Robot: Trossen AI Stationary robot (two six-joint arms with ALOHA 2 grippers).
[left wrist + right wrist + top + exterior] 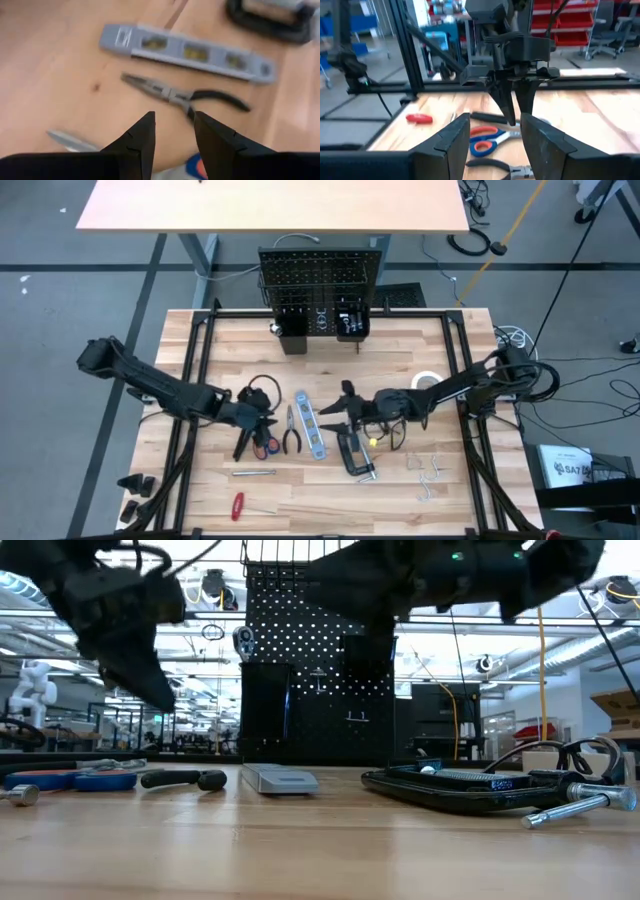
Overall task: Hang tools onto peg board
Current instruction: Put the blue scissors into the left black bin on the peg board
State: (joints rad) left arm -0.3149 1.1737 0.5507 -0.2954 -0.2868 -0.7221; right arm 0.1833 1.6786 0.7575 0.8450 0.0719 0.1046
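Just beyond the open left pincer (pixel 174 131): pliers (pixel 185 95).

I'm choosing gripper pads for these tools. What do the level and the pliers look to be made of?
Level: probably matte grey-blue plastic or painted metal, going by its even, dull surface; it has yellowish vial windows. Pliers: bare grey metal nose, likely steel; dark handles look like rubber or plastic sleeves.
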